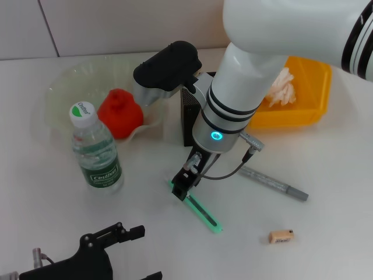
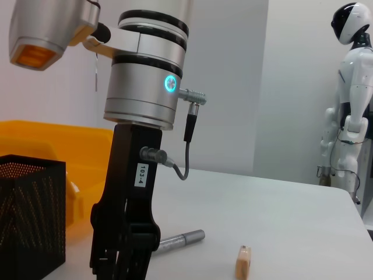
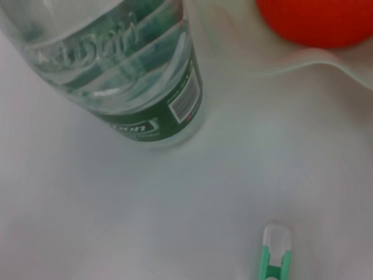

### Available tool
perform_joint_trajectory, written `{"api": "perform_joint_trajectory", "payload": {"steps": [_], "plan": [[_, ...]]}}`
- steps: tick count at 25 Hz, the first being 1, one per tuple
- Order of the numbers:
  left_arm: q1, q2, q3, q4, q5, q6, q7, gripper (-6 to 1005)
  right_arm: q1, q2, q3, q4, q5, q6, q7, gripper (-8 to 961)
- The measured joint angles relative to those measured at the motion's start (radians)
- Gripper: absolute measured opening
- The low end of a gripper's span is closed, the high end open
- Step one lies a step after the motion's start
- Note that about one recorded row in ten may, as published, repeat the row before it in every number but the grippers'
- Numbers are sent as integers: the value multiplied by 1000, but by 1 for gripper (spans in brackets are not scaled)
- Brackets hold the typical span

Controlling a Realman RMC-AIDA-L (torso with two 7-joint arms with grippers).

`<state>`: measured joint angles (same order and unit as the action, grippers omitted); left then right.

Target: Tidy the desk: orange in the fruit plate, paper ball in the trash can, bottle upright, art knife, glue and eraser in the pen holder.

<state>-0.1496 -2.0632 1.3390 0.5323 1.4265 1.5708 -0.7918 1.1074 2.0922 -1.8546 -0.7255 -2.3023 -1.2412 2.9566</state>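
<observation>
Right gripper [image 1: 182, 189] down at slim green plastic art knife [image 1: 204, 213], finger state unclear; looks light, stiff, slippery, best pinched mid-handle.

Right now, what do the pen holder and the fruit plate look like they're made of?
The pen holder looks like black perforated metal mesh, matte: fine holes cover its walls. The fruit plate seems to be clear plastic or glass, glossy: the table shows through its wavy rim, so I can't tell which.
</observation>
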Motion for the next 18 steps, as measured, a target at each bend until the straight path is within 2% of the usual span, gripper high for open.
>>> {"api": "perform_joint_trajectory", "payload": {"steps": [2,7,15,18], "plan": [[-2,0,0,0,0,0,0,787,0,0,0,0,0,-1,0,528],[-7,0,2,0,0,0,-2,787,0,0,-2,0,0,-2,1,408],[-12,0,11,0,0,-2,-6,786,-1,0,-2,0,9,-6,1,387],[-13,0,11,0,0,-2,-7,786,-3,0,-1,0,9,-7,1,328]]}}
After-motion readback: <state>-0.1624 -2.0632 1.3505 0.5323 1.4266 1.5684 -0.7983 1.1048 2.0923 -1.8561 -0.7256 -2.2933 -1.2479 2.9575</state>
